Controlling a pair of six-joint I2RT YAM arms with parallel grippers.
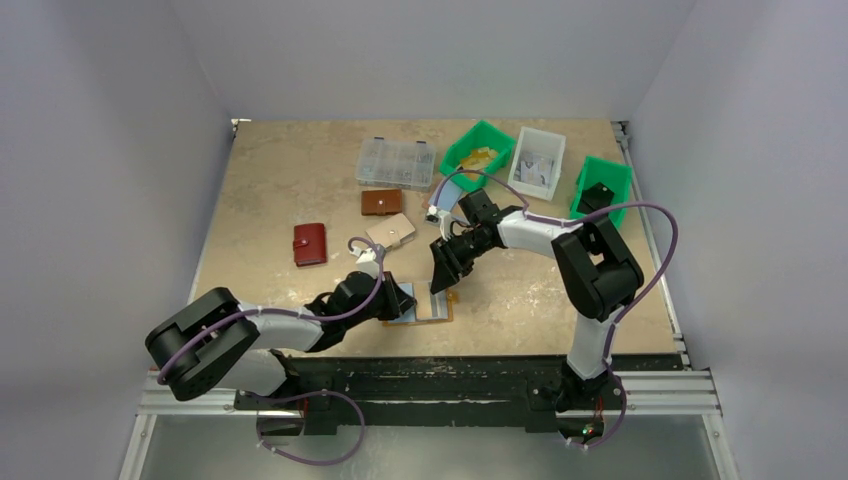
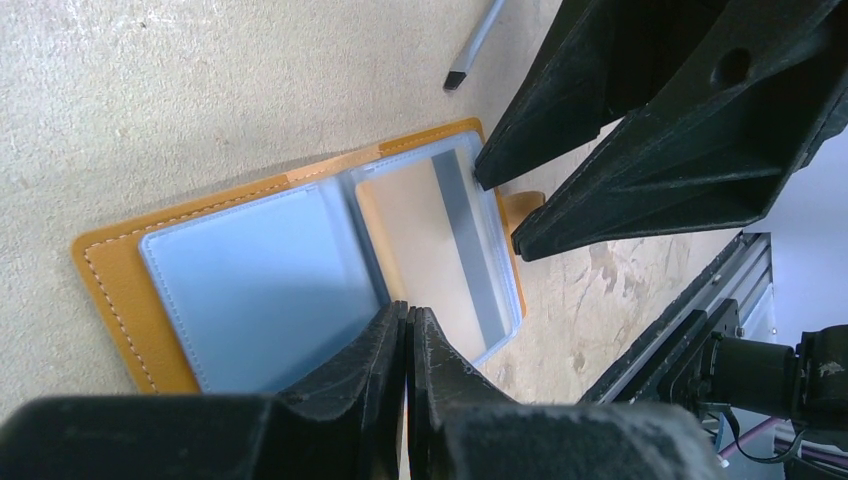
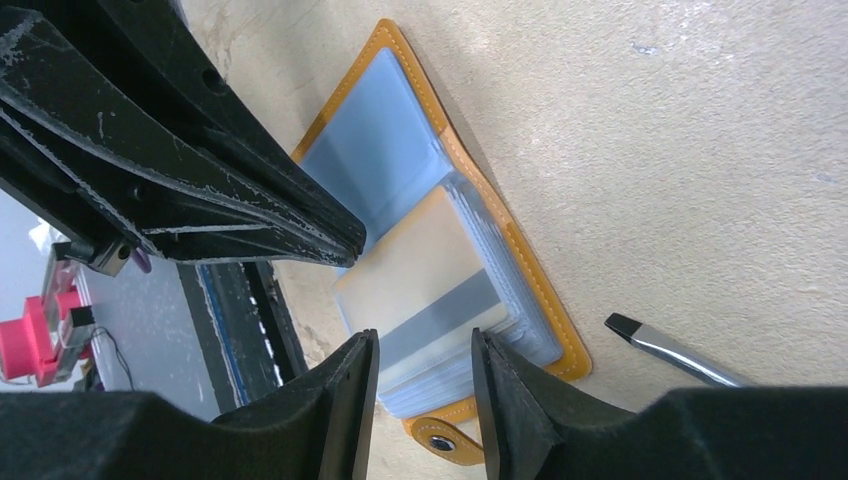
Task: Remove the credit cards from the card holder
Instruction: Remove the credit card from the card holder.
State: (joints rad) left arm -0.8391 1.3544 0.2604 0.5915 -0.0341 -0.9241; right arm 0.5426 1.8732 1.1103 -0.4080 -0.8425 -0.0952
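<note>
Lying open flat, card holder (image 2: 110, 290) holds grey-striped credit card (image 2: 425, 235) inside.

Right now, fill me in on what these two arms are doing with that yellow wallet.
The mustard card holder lies open on the table. The left tool is shut, its tips down at the holder's middle fold, seemingly pinning it. The right tool hangs with jaws apart over the tab end, above a beige card with a grey stripe. That card is not yet out of its clear sleeve.

Red wallet (image 1: 310, 244), brown wallet (image 1: 381, 203), clear compartment box (image 1: 396, 163), white bin (image 1: 537, 162), green bin (image 1: 478, 148) on table (image 1: 280, 180).
</note>
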